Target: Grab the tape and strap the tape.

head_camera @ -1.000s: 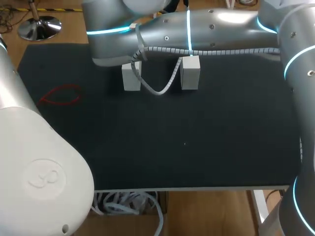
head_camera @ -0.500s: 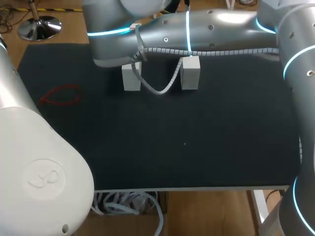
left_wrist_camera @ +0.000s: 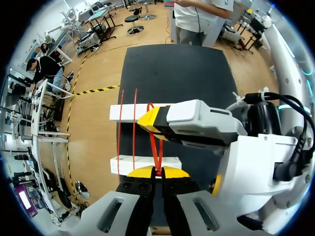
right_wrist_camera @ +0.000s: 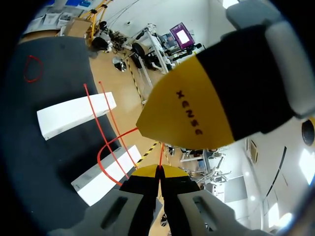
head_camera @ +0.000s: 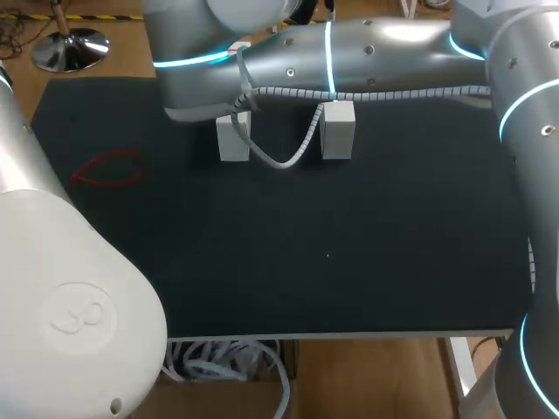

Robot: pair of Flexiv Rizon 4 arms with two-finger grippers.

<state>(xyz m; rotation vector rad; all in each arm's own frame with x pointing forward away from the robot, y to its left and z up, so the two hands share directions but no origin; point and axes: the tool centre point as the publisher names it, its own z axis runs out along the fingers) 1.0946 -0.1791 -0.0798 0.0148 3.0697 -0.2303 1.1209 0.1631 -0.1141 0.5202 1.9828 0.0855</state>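
Black mat (head_camera: 367, 253), white block (head_camera: 232, 144), second white block (head_camera: 337, 133)

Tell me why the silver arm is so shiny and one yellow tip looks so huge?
Head view: room light bounces off the right arm as a white glare patch, while the black mat shows no glare. Right wrist view: the left arm's yellow fingertip sits very near that camera, so it fills much of the picture.
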